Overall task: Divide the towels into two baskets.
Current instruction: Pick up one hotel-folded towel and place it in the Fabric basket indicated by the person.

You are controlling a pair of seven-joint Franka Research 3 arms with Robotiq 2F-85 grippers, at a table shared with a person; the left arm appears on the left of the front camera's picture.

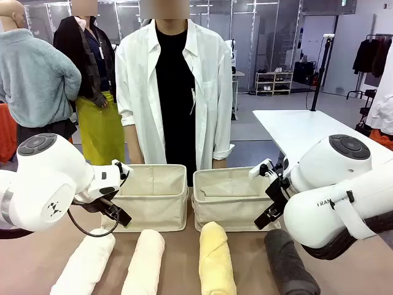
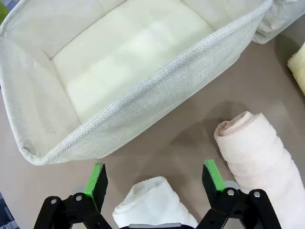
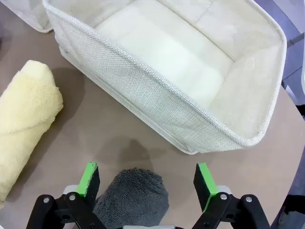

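Note:
Four rolled towels lie side by side on the brown table: white (image 1: 86,261), cream (image 1: 145,261), pale yellow (image 1: 216,258) and dark grey (image 1: 288,261). Behind them stand two beige canvas baskets, left (image 1: 153,196) and right (image 1: 230,200), both with nothing inside. My left gripper (image 2: 155,179) hangs open above the end of the white towel (image 2: 155,207), with the cream towel (image 2: 259,157) beside it and the left basket (image 2: 157,95) just ahead. My right gripper (image 3: 147,180) is open over the end of the dark grey towel (image 3: 133,195), with the yellow towel (image 3: 26,114) off to one side and the right basket (image 3: 157,90) ahead.
A person in a white shirt (image 1: 175,92) stands at the far side just behind the baskets, arms down. A white table (image 1: 301,129) stands at the back right. Both arm bodies (image 1: 43,184) (image 1: 338,196) flank the baskets.

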